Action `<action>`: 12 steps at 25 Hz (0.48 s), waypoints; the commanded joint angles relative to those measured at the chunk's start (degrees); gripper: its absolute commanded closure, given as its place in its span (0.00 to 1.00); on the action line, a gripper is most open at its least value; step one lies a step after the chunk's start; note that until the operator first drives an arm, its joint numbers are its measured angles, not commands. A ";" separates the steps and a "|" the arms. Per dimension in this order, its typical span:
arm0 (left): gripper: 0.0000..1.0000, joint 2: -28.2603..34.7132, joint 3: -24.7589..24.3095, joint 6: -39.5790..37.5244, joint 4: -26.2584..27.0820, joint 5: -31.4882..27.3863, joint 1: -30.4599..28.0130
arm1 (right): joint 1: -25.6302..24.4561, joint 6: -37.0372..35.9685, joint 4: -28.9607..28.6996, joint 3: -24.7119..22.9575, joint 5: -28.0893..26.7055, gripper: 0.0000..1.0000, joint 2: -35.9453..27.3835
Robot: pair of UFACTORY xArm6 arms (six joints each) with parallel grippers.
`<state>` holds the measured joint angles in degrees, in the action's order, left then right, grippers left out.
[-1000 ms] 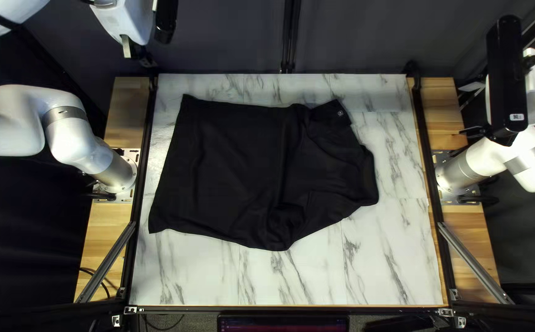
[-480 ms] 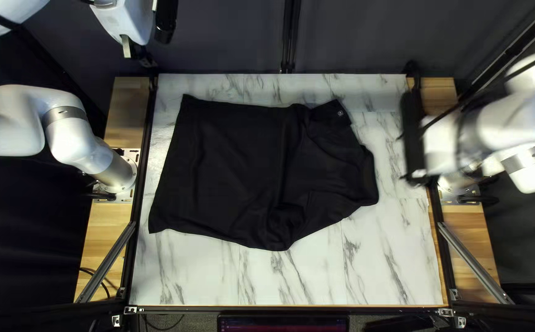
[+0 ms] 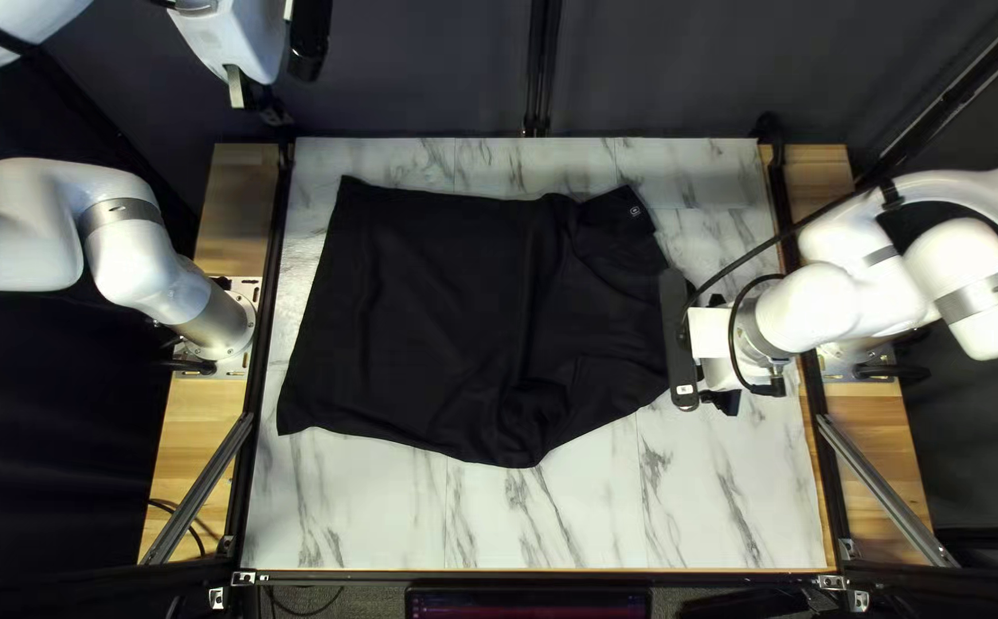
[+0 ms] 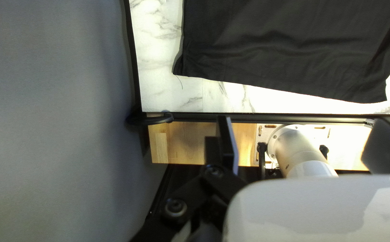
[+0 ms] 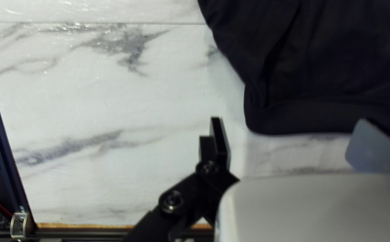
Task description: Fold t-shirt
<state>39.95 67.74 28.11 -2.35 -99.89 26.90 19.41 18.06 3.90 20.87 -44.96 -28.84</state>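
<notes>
Right claw (image 3: 714, 344) at the shirt's right-hand side in the top left view, its black camera bar (image 3: 678, 332) overlapping the cloth's edge. Black fabric t-shirt (image 3: 441, 321) spread on the white marble-patterned tabletop (image 3: 407, 510), creased toward the right, small pale mark (image 3: 634, 211) near its upper right corner. My left claw (image 3: 255, 101) is raised by the far left corner.

Left wrist view: fingers wide apart, nothing gripped. White cylindrical arm base (image 4: 298, 150) visible through the gap, on pale wood board (image 4: 190, 141); shirt ahead, beyond the black rail (image 4: 248, 118).

Right wrist view: fingers well apart, not gripping. Shirt's rounded dark edge just ahead of the gap; can't tell whether the farther finger touches it.
</notes>
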 commanded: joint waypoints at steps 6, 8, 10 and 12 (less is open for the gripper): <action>0.00 0.00 0.00 0.00 0.00 0.00 0.00 | -5.79 -18.09 -13.87 5.58 7.24 0.00 16.18; 0.00 0.00 0.00 0.00 0.00 0.00 0.00 | -6.71 -20.61 -18.11 8.11 7.07 0.00 20.59; 0.00 0.00 0.00 0.00 0.00 0.00 0.00 | -6.89 -18.81 -18.09 9.20 5.87 0.00 21.64; 0.00 0.00 0.00 0.00 0.00 0.00 0.00 | -6.89 -18.81 -18.09 9.20 5.87 0.00 21.64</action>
<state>39.95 67.74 28.11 -2.35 -99.89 26.90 12.78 -0.91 -13.72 29.52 -38.78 -7.83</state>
